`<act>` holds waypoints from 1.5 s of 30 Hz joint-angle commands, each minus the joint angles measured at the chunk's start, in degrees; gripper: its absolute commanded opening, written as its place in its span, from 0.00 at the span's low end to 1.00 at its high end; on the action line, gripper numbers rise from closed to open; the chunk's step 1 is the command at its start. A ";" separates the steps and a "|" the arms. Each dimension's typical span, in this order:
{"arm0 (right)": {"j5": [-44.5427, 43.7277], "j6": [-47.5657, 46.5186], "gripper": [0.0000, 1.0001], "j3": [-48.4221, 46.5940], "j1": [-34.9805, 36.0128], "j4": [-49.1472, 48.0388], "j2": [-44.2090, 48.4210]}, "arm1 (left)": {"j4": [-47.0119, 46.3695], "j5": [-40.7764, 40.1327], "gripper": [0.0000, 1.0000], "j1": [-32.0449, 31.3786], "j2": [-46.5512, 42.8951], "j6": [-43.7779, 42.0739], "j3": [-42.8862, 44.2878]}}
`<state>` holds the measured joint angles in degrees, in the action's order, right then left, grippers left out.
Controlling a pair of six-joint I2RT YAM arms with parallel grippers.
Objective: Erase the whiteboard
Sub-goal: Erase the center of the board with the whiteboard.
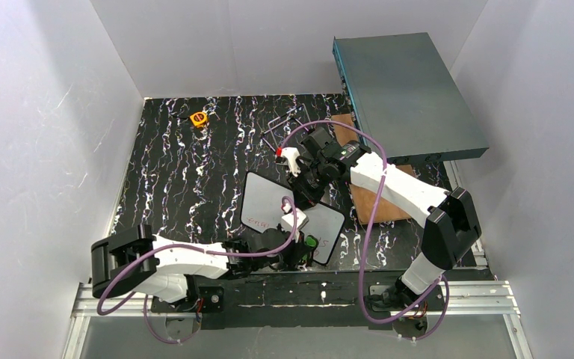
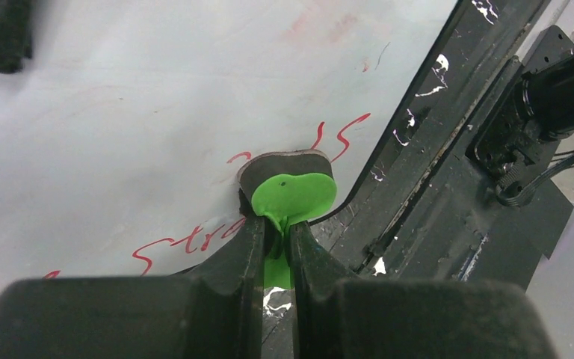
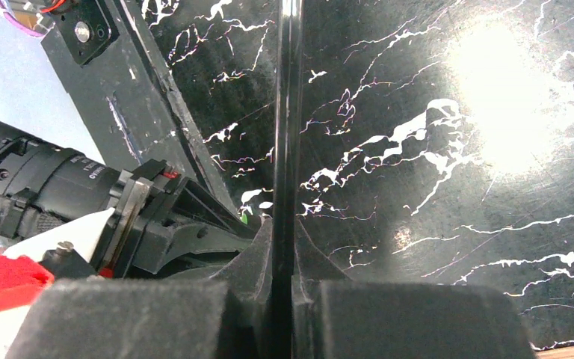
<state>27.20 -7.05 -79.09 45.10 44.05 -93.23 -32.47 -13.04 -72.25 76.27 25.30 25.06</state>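
Observation:
The whiteboard (image 1: pixel 265 198) stands tilted in the middle of the black marbled table, with red handwriting (image 2: pixel 187 243) along its lower part. My left gripper (image 2: pixel 276 224) is shut on a green eraser (image 2: pixel 295 196) whose dark felt rests against the white surface (image 2: pixel 157 112) near the board's lower right corner. From above, that gripper (image 1: pixel 304 250) and the eraser (image 1: pixel 311 241) sit at the board's near edge. My right gripper (image 1: pixel 308 187) is shut on the board's upper edge. In the right wrist view that thin black frame (image 3: pixel 288 112) runs edge-on between my right gripper's (image 3: pixel 284 224) pads.
A large grey-teal metal box (image 1: pixel 407 93) leans at the back right over a brown wooden board (image 1: pixel 377 202). An orange tape measure (image 1: pixel 199 118) lies at the back left. A white and red object (image 1: pixel 288 155) sits by the right wrist. White walls close in the table.

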 commanded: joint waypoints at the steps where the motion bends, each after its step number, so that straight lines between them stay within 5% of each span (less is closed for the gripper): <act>1: 2.25 -3.15 0.01 -0.67 1.83 -2.21 -0.34 | 1.04 -11.59 0.00 1.52 -4.43 -1.87 1.26; 6: 2.35 -3.07 0.01 -0.78 1.85 -2.21 -0.50 | 6.75 -15.59 0.00 5.45 -12.05 -1.23 -0.37; 11: 2.33 -3.14 0.01 -0.80 1.95 -2.24 -0.64 | 8.99 -11.30 0.00 7.03 -14.82 -2.84 -0.38; 26: 2.09 -3.11 0.01 -0.71 2.03 -2.22 -0.74 | 2.67 7.29 0.00 0.48 2.87 -2.82 6.11; 31: 1.98 -3.18 0.01 -0.55 2.01 -2.32 -0.40 | 2.82 3.87 0.00 0.14 4.02 -2.59 6.94; 39: 2.13 -3.18 0.01 -0.63 2.01 -2.34 -0.44 | 9.51 -10.66 0.00 4.39 -7.09 -2.08 4.24; 45: 2.09 -3.15 0.01 -0.71 2.01 -2.38 -0.55 | 10.42 -7.94 0.00 6.59 -10.81 -4.51 4.50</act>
<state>27.70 -7.44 -79.09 45.41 43.77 -93.25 -22.17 -15.73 -67.77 66.39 23.00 28.82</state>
